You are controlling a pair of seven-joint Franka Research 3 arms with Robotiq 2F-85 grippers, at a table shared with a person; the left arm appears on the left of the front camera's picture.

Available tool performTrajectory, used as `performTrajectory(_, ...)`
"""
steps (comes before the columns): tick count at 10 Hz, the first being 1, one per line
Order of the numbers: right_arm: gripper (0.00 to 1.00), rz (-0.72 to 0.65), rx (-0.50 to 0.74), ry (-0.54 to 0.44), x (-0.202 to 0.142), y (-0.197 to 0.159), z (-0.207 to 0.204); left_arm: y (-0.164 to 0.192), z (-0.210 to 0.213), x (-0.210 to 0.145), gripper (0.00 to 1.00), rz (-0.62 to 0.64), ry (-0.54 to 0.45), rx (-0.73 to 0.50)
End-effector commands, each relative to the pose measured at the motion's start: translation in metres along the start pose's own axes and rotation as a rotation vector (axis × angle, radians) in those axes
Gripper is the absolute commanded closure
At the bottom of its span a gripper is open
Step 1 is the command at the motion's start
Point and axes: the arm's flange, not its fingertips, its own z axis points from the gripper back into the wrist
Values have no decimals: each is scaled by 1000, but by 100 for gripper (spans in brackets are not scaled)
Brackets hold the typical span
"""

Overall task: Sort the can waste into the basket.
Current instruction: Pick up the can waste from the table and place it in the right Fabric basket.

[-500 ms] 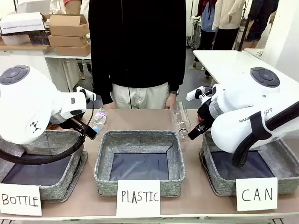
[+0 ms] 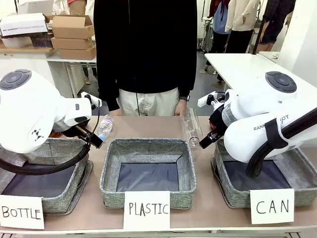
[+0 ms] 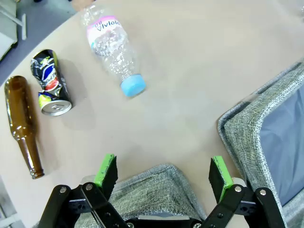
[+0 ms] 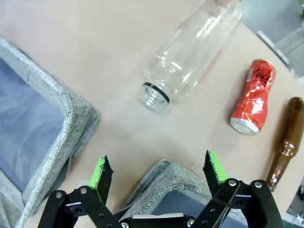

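left claw [image 3: 164, 170], right claw [image 4: 157, 168]: apart, empty | red can [image 4: 254, 97]: beyond CAN basket [image 2: 237, 196], near brown bottle [image 4: 285, 137] | risk: grabbing bottle instead; dented side perhaps slipping

Stray bottles lying on the counter [image 3: 199, 57]
Beyond the left fingers [image 3: 107, 169] lie a blue-capped plastic bottle [image 3: 111, 50] and a brown glass bottle [image 3: 21, 123]; beyond the right fingers [image 4: 100, 173], a capless clear bottle [image 4: 190, 52] and a second brown bottle [image 4: 285, 137].
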Motion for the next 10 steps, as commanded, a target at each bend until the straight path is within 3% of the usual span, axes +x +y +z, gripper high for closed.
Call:
performTrajectory(1, 0, -1, 0, 0, 0, 0, 0, 0, 0, 0, 0, 0, 0, 0)
performTrajectory(7, 0, 0, 0, 0, 0, 0, 0, 0, 0, 0, 0, 0, 0, 0)
performTrajectory(8, 0, 23, 81, 78, 4, 6, 14, 4, 18, 7, 0, 7, -37, -134)
performTrajectory(9, 0, 52, 133, 44, 12, 18, 63, 18, 67, 14, 0, -9, -31, -142)
performTrajectory(10, 0, 71, 68, 12, 11, 33, 121, 35, 129, 12, 0, -1, -128, -202)
